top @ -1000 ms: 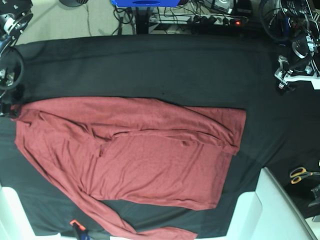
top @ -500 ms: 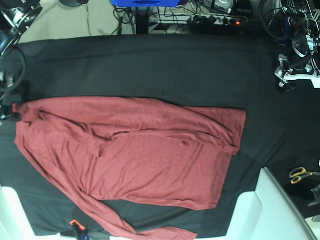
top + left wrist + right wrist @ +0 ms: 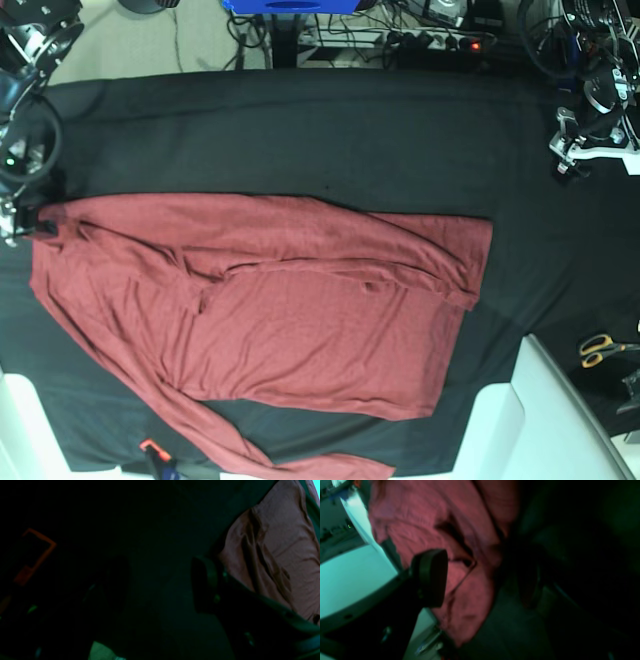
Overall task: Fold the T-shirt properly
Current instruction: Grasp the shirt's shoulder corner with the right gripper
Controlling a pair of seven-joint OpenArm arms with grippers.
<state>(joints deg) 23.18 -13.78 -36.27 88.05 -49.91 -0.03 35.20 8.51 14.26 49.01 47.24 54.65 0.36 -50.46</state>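
Observation:
The maroon T-shirt (image 3: 300,310) lies spread flat and wrinkled on the black table cloth (image 3: 330,130), one long sleeve trailing toward the front edge. My right gripper (image 3: 25,222) hovers at the shirt's far left corner. In the right wrist view, my right gripper (image 3: 480,580) is open, with the T-shirt (image 3: 450,517) and its edge showing below the gap. My left gripper (image 3: 572,155) stands at the right rear, well off the shirt. In the dark left wrist view, my left gripper (image 3: 160,585) is open over bare cloth, and the T-shirt (image 3: 277,555) lies beyond it.
Yellow-handled scissors (image 3: 603,348) lie at the right edge. White blocks stand at the front right (image 3: 545,420) and front left (image 3: 15,425). An orange-tipped tool (image 3: 152,450) rests at the front edge. Cables and a power strip (image 3: 440,40) run behind the table.
The right arm at the left edge has shifted slightly around the shirt's corner. The shirt has not moved, and the left arm has barely moved.

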